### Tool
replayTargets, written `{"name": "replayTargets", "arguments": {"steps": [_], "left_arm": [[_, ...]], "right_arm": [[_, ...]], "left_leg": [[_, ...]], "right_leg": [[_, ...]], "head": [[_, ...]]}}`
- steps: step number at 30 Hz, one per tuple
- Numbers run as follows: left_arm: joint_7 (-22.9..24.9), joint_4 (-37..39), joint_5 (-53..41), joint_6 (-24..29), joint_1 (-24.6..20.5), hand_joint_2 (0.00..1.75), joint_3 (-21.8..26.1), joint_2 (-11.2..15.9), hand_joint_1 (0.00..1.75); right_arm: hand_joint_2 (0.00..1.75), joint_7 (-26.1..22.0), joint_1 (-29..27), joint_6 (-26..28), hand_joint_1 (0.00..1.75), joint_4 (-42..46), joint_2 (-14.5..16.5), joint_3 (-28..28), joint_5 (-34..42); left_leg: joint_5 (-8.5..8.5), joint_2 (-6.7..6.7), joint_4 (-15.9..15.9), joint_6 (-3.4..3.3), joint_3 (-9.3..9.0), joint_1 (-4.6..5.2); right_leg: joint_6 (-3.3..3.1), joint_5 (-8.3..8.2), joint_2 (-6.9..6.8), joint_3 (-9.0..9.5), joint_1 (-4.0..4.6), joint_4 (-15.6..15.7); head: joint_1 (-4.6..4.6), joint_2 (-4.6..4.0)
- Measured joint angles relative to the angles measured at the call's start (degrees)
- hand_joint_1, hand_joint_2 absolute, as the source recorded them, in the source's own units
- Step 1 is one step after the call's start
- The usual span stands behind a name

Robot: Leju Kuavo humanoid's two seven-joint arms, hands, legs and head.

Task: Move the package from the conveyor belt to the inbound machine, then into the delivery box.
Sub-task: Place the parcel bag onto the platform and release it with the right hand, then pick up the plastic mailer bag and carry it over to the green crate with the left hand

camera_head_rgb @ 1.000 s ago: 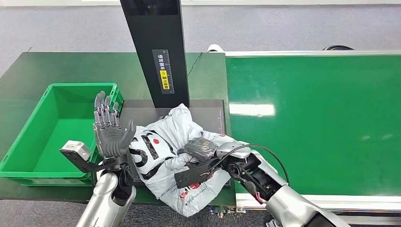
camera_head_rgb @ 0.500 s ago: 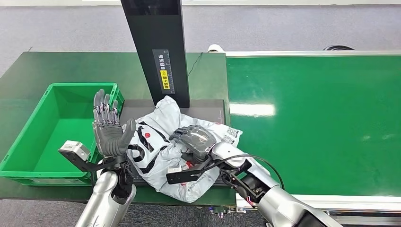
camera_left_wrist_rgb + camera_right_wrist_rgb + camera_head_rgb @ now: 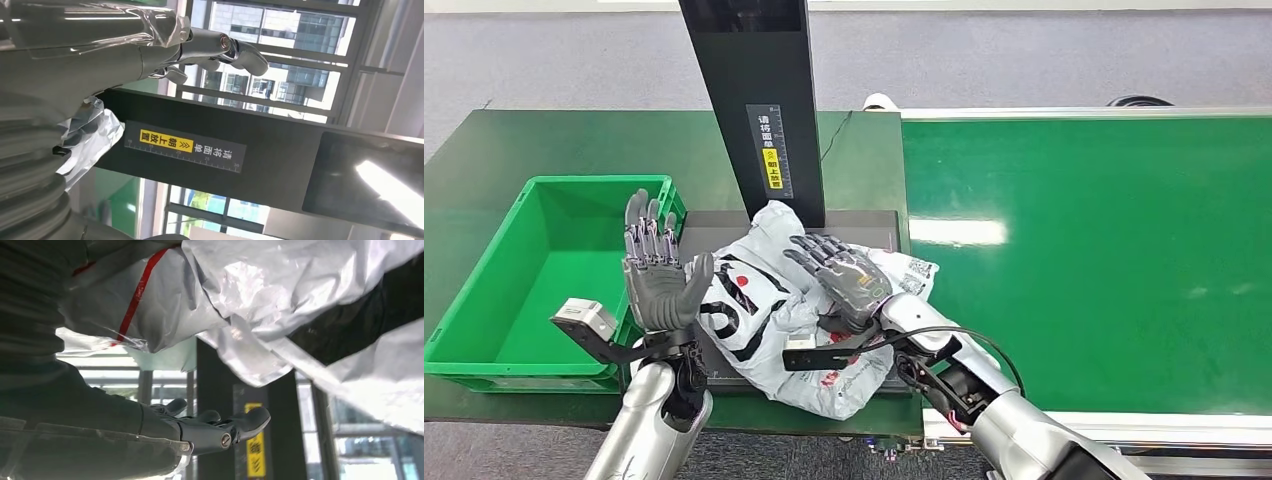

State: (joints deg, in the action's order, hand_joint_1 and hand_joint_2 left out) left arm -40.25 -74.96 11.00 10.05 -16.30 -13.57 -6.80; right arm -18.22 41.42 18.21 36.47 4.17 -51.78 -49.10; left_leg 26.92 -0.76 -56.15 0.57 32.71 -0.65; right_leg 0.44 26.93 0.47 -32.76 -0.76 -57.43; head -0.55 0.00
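1. Right hand (image 3: 844,278) lies palm-down on the package (image 3: 774,310), dark fingers spread flat and apart over the crumpled film, gripping nothing.
2. Left hand (image 3: 659,270) stands upright just beside the package's left edge, palm turned toward it, fingers straight and apart, holding nothing.
3. Package: soft white plastic mailer, wrinkled and glossy, with black lettering and red marks. It rests on the dark flat plate of the inbound machine (image 3: 754,90), against the foot of its black upright post; the near end sags over the plate's edge.
4. Delivery box (image 3: 484,300): green rigid plastic crate, rectangular, left of the machine, near the left hand.
5. Conveyor belt (image 3: 1104,250): smooth glossy green, to the right.
6. Left wrist view adds the post's yellow label and printed scale, plus a corner of the mailer.
7. Right wrist view looks upside down over the white film, showing a red stripe and straight fingertips (image 3: 250,420).
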Motion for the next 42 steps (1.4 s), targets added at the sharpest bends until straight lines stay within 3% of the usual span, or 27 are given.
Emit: {"name": "replayTargets", "arguments": {"steps": [7, 16, 22, 28, 31, 35, 42], "left_arm": [[0.0, -1.9, -5.8, 4.3, 0.5, 1.75, 0.0, 0.0, 0.0], [0.0, -4.5, -8.4, 6.3, 2.3, 1.75, -0.2, 0.5, 0.0], [0.0, -5.6, -10.5, 7.3, 3.9, 1.75, -0.3, 1.0, 0.0], [0.0, -5.9, -19.8, 14.4, 4.5, 1.75, -0.9, 2.6, 0.0], [0.1, -5.9, -24.7, 15.4, 4.5, 1.75, -1.9, 3.8, 0.0], [3.6, -5.9, -35.0, 12.6, 4.3, 1.75, -4.4, 5.8, 0.0], [16.2, -4.7, -49.9, -0.2, 3.3, 1.75, -10.0, 7.7, 0.0]], "right_arm": [[1.75, -6.4, -4.8, 1.1, 0.0, 6.1, -0.6, 8.1, 10.1], [1.75, -14.5, -16.1, -5.4, 0.0, 23.0, -2.8, 21.5, 31.1], [1.75, -15.0, -21.2, -7.2, 0.0, 28.5, -3.8, 26.0, 33.5], [1.75, -15.1, -23.3, -8.4, 0.0, 30.6, -4.1, 28.0, 33.5], [1.75, -15.4, -23.9, -8.5, 0.0, 31.3, -4.1, 28.9, 33.7], [1.75, -15.7, -24.2, -8.6, 0.0, 31.8, -4.0, 30.2, 35.0], [1.75, -15.9, -24.9, -9.6, 0.0, 33.1, -3.4, 32.8, 36.2]], "left_leg": [[0.01, -0.01, 0.0, 0.0, 0.02, 0.0], [0.02, -0.03, 0.0, 0.0, 0.03, 0.0], [0.02, -0.03, 0.0, 0.0, 0.03, 0.0], [0.02, -0.01, 0.0, 0.0, 0.03, 0.0], [0.02, 0.0, 0.0, 0.0, 0.03, 0.0], [0.02, 0.0, 0.0, -0.01, 0.03, 0.01], [0.02, 0.0, 0.0, -0.01, 0.02, 0.01]], "right_leg": [[0.0, 0.0, 0.0, -0.01, 0.0, 0.0], [0.0, 0.01, -0.01, -0.01, 0.0, 0.0], [0.0, 0.01, 0.0, -0.02, 0.0, 0.0], [0.0, 0.01, 0.0, -0.02, 0.0, 0.0], [0.0, 0.01, -0.01, -0.02, 0.0, 0.0], [0.0, 0.01, -0.01, -0.02, -0.01, 0.0], [0.0, 0.01, 0.0, -0.03, -0.01, 0.0]], "head": [[-0.02, 0.0], [-0.01, 0.0], [-0.01, 0.0], [-0.02, 0.0], [-0.01, 0.0], [-0.01, 0.0], [-0.01, 0.0]]}}
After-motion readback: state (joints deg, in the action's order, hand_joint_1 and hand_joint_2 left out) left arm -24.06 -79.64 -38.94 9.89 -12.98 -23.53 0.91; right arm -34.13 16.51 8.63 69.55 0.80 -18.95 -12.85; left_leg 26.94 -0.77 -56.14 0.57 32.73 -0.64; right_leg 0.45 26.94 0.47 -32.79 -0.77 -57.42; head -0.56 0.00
